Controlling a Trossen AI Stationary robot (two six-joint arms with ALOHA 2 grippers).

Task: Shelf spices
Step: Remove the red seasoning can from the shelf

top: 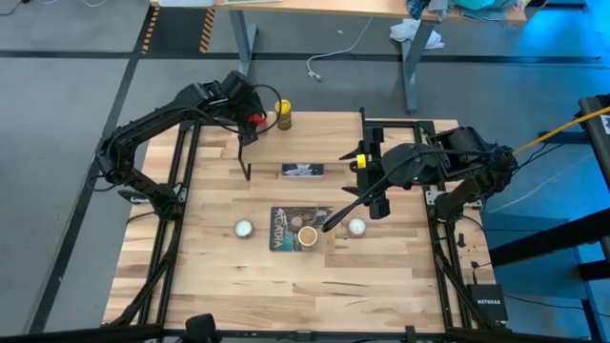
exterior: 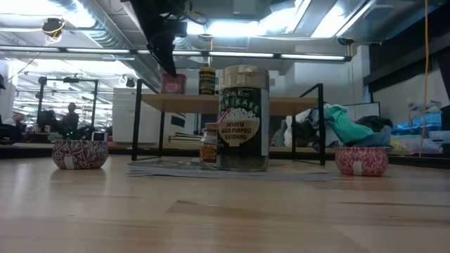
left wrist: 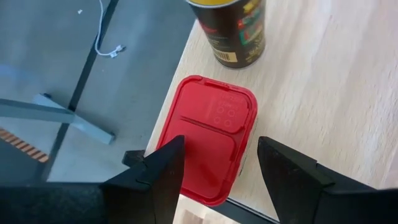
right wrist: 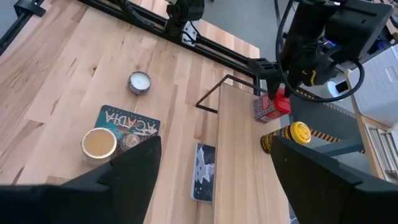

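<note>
The red square tin (left wrist: 211, 134) stands on the far left end of the shelf (top: 329, 148), with the dark yellow-lidded jar (top: 282, 114) beside it. My left gripper (left wrist: 221, 142) hangs open just above the tin, a finger over each side, touching nothing. The wider tan jar (top: 308, 235) and the tiny brownish jar (exterior: 209, 146) stand on the flat dark picture book (top: 291, 227) at mid table. My right gripper (top: 332, 221) hovers open high above the table, well clear of the tan jar.
Two small round white-topped tins (top: 244, 229) (top: 356, 227) sit left and right of the book. A flat dark card (top: 302, 170) lies on the table by the shelf's near edge. The shelf's black legs (top: 246, 171) stand on the table. Bare wood lies toward the near edge.
</note>
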